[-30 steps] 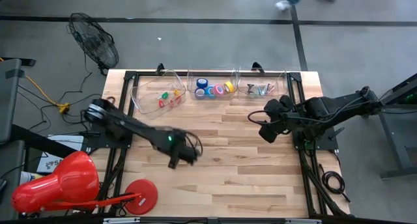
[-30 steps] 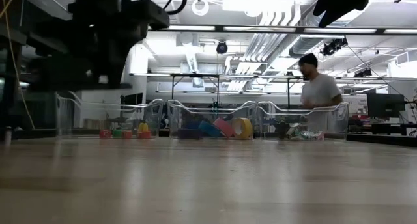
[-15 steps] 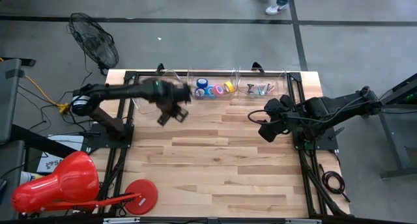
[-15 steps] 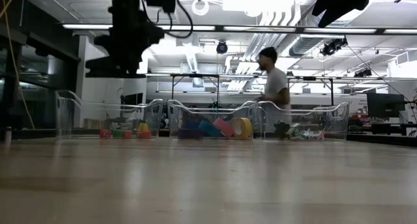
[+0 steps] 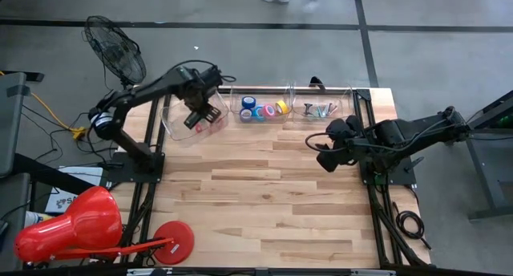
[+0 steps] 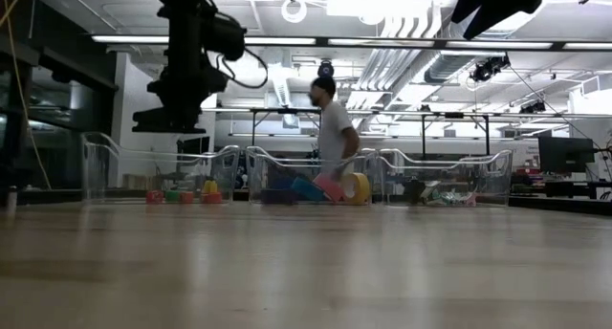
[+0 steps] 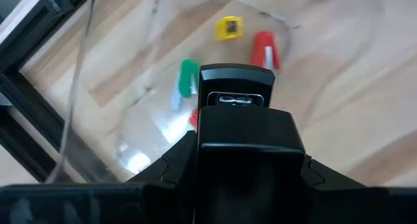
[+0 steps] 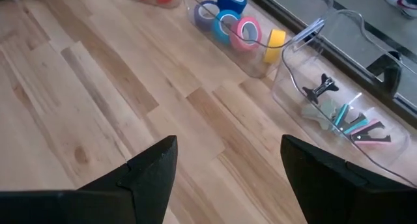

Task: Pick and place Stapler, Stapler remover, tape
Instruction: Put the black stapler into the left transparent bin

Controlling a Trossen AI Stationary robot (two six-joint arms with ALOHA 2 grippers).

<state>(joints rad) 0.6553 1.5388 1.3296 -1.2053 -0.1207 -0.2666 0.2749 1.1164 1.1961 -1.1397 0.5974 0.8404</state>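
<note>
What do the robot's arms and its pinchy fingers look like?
Both arms are dark, nearly black, built from jointed links with black cables looping along them. The left gripper is a blocky black piece. The right gripper has two broad, flat, matte black fingers with angled tips.

From my seat, the left gripper (image 7: 236, 129) fills most of the left wrist view, and its dark body covers part of the clear bin (image 5: 178, 128) under it, and the fingers are holding something (the black block at the front, which looks like a stapler). A red piece (image 7: 193, 119) peeks out beside it, mostly hidden. In the low view the person (image 6: 333, 138) is behind some of the tape rolls (image 6: 330, 186). The small bits in the far bin (image 5: 321, 110) are too tiny from above to name.
</note>
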